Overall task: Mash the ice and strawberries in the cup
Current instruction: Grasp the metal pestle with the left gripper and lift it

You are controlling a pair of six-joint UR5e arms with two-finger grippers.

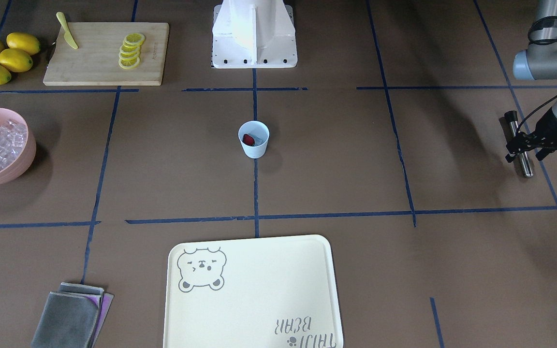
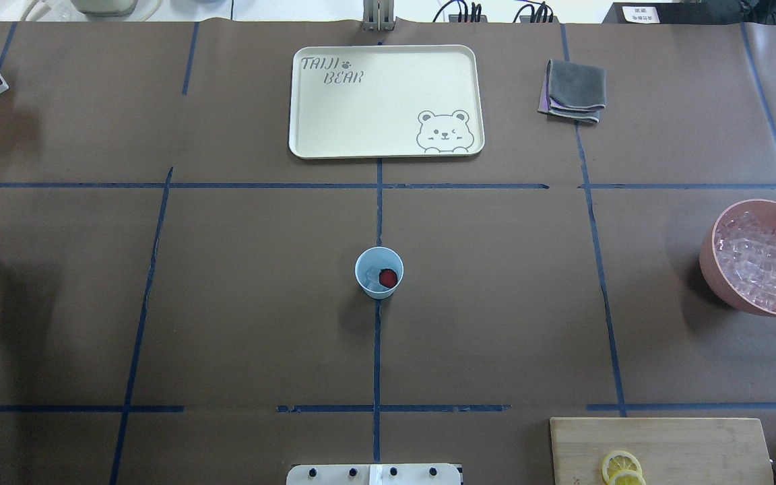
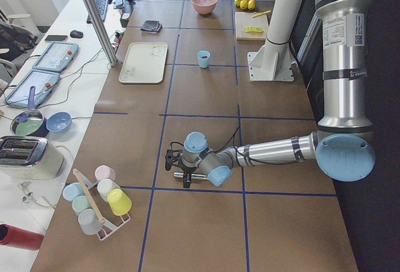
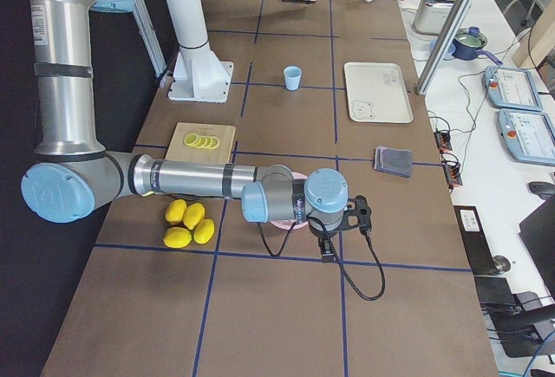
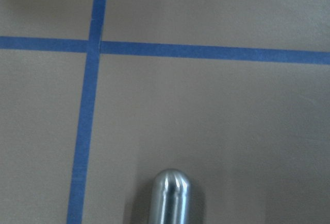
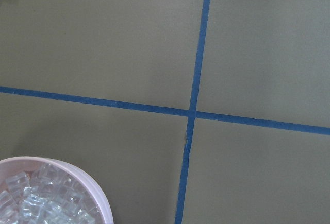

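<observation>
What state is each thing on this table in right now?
cup: upright, strawberry and ice inside.
strawberry: intact, not mashed.
left gripper: open at steel rod, far from the cup.
right gripper: near pink bowl; open or shut, cannot tell.
pink bowl: holds many ice cubes.

Silver tubular arms point(image 3: 340, 65) with pale blue joint caps point(image 3: 345, 157) on a white pedestal point(image 1: 254, 34)
</observation>
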